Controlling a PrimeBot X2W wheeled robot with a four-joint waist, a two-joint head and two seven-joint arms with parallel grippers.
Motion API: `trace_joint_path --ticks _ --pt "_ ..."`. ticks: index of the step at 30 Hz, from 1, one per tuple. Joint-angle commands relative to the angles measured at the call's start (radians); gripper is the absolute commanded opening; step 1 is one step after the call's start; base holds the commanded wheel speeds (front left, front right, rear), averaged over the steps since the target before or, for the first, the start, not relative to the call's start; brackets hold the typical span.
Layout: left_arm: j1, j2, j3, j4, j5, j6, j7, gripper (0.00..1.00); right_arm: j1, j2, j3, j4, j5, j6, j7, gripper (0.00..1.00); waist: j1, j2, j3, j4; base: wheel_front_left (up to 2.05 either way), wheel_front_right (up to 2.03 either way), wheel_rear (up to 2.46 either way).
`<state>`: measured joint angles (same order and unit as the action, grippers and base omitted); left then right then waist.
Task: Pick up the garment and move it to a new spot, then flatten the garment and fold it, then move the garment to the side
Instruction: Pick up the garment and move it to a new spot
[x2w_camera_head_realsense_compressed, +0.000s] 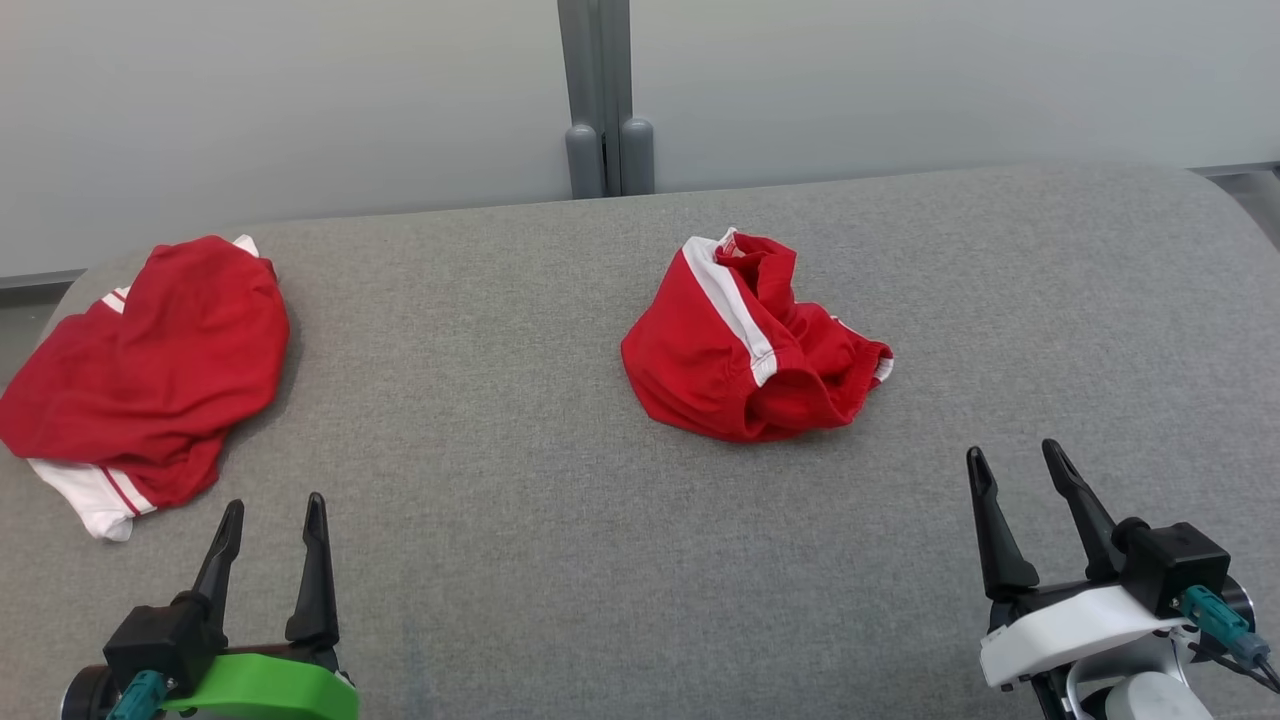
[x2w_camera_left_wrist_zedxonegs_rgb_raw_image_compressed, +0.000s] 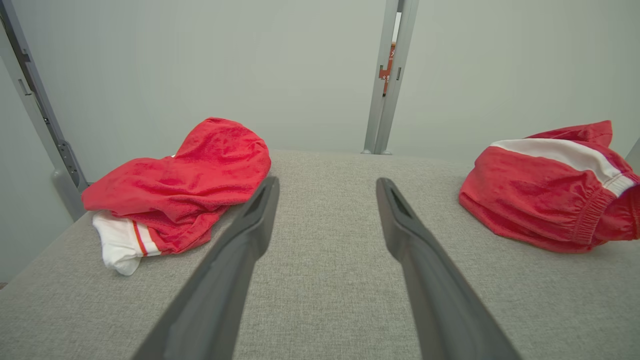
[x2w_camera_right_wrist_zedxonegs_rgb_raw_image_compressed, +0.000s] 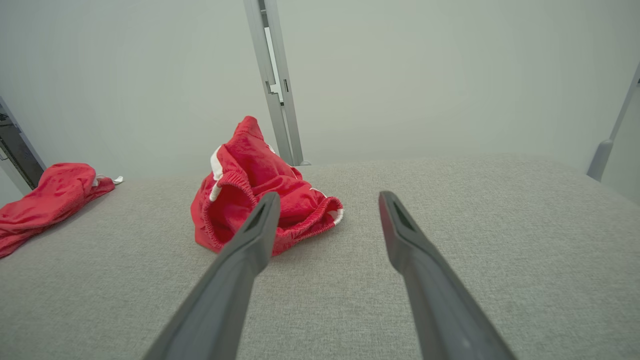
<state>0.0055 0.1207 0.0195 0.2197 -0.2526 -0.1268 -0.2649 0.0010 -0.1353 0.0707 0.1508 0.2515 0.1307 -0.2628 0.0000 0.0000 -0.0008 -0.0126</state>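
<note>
A crumpled red garment with a white side stripe and an elastic waistband lies in a heap near the middle of the grey padded table. It also appears at the right of the left wrist view as the garment, and left of centre in the right wrist view as the garment. My left gripper hovers open at the lower left, well apart from it, nothing between its fingers. My right gripper stands open at the lower right, a short way in front and to the right of the heap, holding nothing.
A second red and white garment lies bunched at the table's left edge, just beyond my left gripper; it shows as the second garment and the second garment too. A grey post rises behind the table against a pale wall.
</note>
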Motion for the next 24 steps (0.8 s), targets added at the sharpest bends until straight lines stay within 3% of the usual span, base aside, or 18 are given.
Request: trace_joint_path --ticks 1,24 --pt "0.004 0.006 -0.001 0.002 0.007 -0.003 0.001 1.00 0.013 0.001 -0.003 -0.001 -0.004 0.000 -0.003 1.00 0.0000 0.0000 0.000 0.001 0.00 0.00 0.00" --pt "0.005 -0.001 0.012 0.000 0.030 -0.005 0.001 1.00 0.011 0.003 -0.004 0.010 -0.001 0.000 -0.003 1.00 0.0000 0.0000 -0.001 0.008 0.00 0.00 0.00"
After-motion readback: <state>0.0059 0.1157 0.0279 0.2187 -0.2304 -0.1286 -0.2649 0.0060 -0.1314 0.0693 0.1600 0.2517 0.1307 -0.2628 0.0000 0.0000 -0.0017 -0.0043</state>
